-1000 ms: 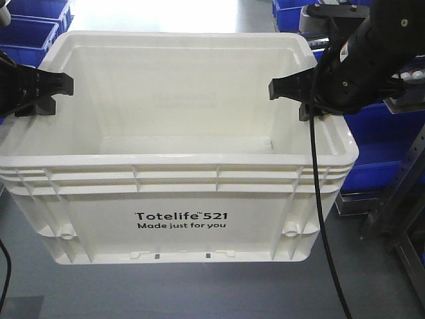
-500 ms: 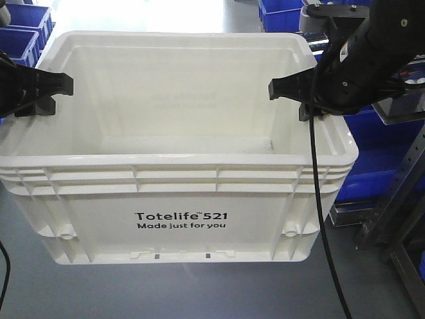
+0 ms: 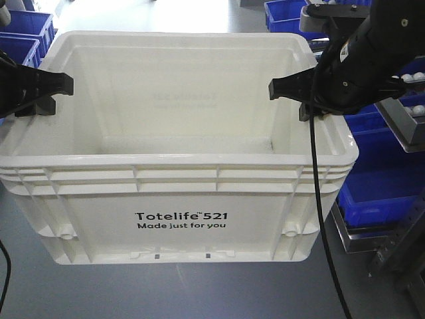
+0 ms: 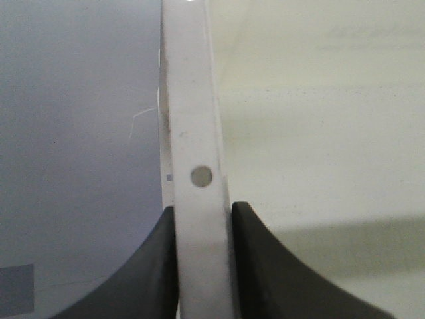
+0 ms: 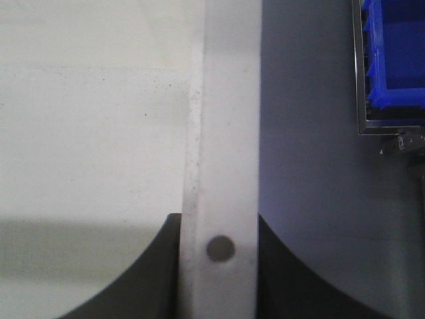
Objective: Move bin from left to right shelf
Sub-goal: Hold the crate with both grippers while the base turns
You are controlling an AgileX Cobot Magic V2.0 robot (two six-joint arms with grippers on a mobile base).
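L gripper (image 4: 202, 214): the two black fingers (image 4: 158, 266) are pressed onto the bin's (image 4: 196, 100) left rim, one on the outer side and one on the inner, with no gap showing. A small round hole (image 4: 201, 176) sits in the rim top just beyond the fingertips. In the front view the L gripper (image 3: 56, 96) bites the left wall roughly halfway along its length.

R gripper (image 5: 219, 222): same story on the right rim, fingers (image 5: 156, 272) clamped on either side of the white lip, with another small hole (image 5: 220, 248) btwn them. From the front the R gripper (image 3: 289, 100) sits on the right wall opposite the left one, and a black cable (image 3: 317, 219) hangs from that arm down past the bin's near right corner.

The bin (image 3: 179, 219) is a big white tote w/ ribbed rim and black print "Totelife 521 Made just for you" on the near face. It's level, open side up, inside bare white. It fills the middle of the view btwn the two arms, w/ grey floor (image 3: 166, 292) below and around it (nothing visible propping it underneath).

Further out: blue plastic bins (image 3: 378, 179) on a metal rack (image 3: 398, 129) to the right, small white round items (image 3: 415, 76) on its upper level, more blue bins (image 3: 20, 36) far left.
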